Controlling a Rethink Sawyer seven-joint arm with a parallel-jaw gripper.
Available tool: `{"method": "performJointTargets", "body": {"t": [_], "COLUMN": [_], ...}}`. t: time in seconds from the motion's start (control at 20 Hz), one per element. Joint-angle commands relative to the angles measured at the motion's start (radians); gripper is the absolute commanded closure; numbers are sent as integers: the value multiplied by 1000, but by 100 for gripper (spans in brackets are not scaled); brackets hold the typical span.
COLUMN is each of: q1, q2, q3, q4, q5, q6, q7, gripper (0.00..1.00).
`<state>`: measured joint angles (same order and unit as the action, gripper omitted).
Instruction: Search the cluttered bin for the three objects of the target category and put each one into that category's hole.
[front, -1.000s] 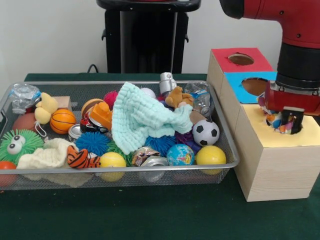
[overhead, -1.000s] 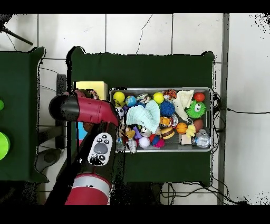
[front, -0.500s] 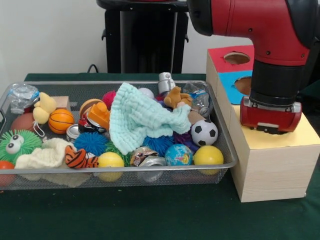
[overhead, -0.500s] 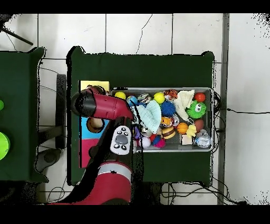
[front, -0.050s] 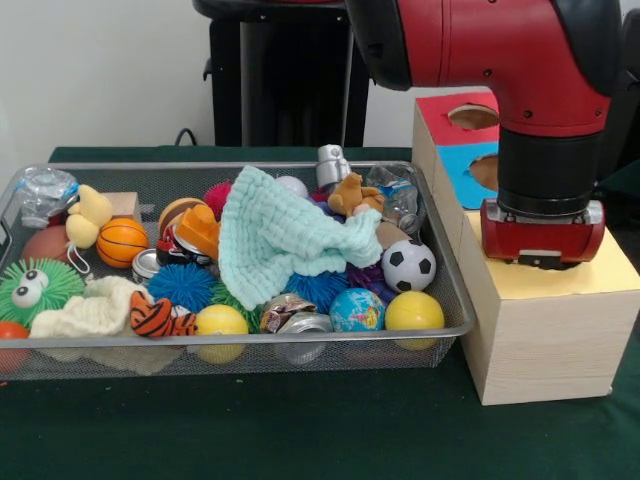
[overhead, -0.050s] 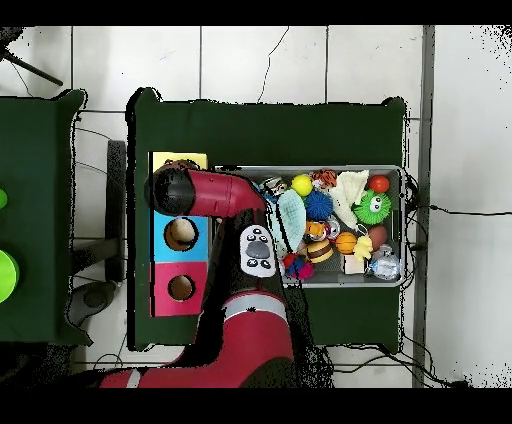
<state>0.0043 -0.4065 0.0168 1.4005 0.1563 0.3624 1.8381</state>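
Note:
A wooden box stands right of the bin, its top in three colours: yellow (front, -0.050s: 612, 272) nearest, blue (front, -0.050s: 468, 160) in the middle, and red (front, -0.050s: 448, 112) with a round hole (front, -0.050s: 473, 117) at the far end. My gripper (front, -0.050s: 541, 243) sits low on the yellow section, its red body right over the spot where that section's hole lies, so the hole and the gripper's lower part are hidden. Nothing held is visible. From overhead, the arm's wrist (overhead, -0.050s: 172, 190) covers most of the yellow top (overhead, -0.050s: 181, 160). The blue hole (overhead, -0.050s: 180, 233) and red hole (overhead, -0.050s: 181, 287) show uncovered.
The wire bin (front, -0.050s: 240, 341) holds a mint cloth (front, -0.050s: 285, 235), a soccer ball (front, -0.050s: 410, 265), yellow balls (front, -0.050s: 415, 311), a globe ball (front, -0.050s: 359, 309), crushed cans (front, -0.050s: 300, 315), a basketball (front, -0.050s: 124, 241), a green spiky toy (front, -0.050s: 38, 285) and plush animals. The red arm (front, -0.050s: 480, 45) spans above the bin's right end.
One second ago the gripper hung over the yellow hole holding a small colourful item. It has since come down onto the yellow top; the item no longer shows. The arm's elbow swung over the bin.

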Motion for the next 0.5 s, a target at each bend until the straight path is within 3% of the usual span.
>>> {"method": "performJointTargets", "body": {"t": [0.05,0.3,0.5], "q1": [-92,-38,-17], "q2": [288,262,196], "q3": [11,-62,-89], "q4": [-44,-38,-8], "q5": [-125,-132,-143], "q6": [-307,-322,-246], "q7": [79,141,133], "gripper": [0,0,0]}}
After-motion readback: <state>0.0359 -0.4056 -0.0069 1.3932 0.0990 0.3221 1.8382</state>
